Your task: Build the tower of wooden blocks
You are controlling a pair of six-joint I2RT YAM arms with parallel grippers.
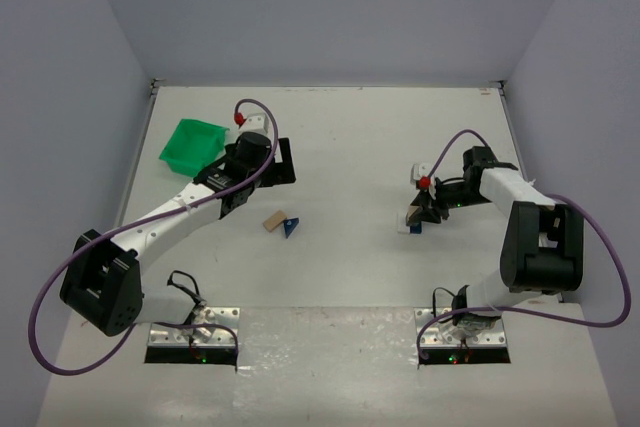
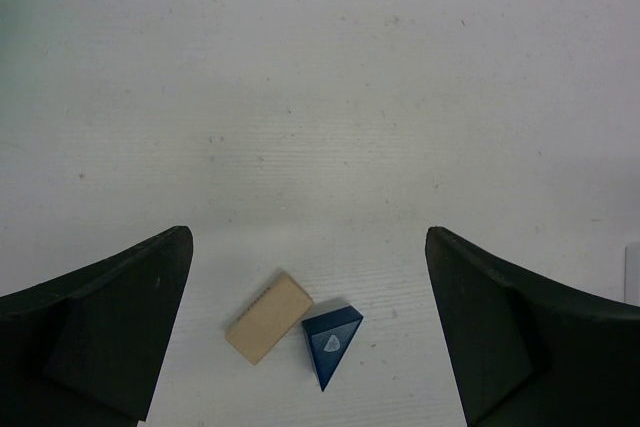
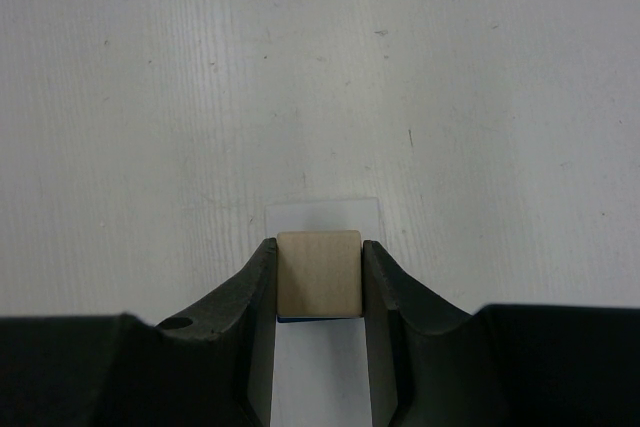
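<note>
A tan rectangular block (image 2: 268, 317) lies flat on the table, one corner touching a blue triangular wedge (image 2: 331, 340). In the top view this pair, block (image 1: 272, 221) and wedge (image 1: 290, 227), sits left of centre. My left gripper (image 2: 308, 235) hangs above them, open wide with nothing between its fingers; the top view puts the left gripper (image 1: 268, 163) behind the pair. My right gripper (image 3: 319, 244) is shut on a tan cube (image 3: 319, 277). A thin edge of a blue block (image 3: 300, 318) shows under the cube. In the top view the right gripper (image 1: 419, 213) is right of centre.
A green plastic bin (image 1: 192, 144) stands at the back left, close to the left arm. A pale rectangular patch (image 3: 322, 212) lies on the table under the right gripper's cube. Grey walls close in the table on three sides.
</note>
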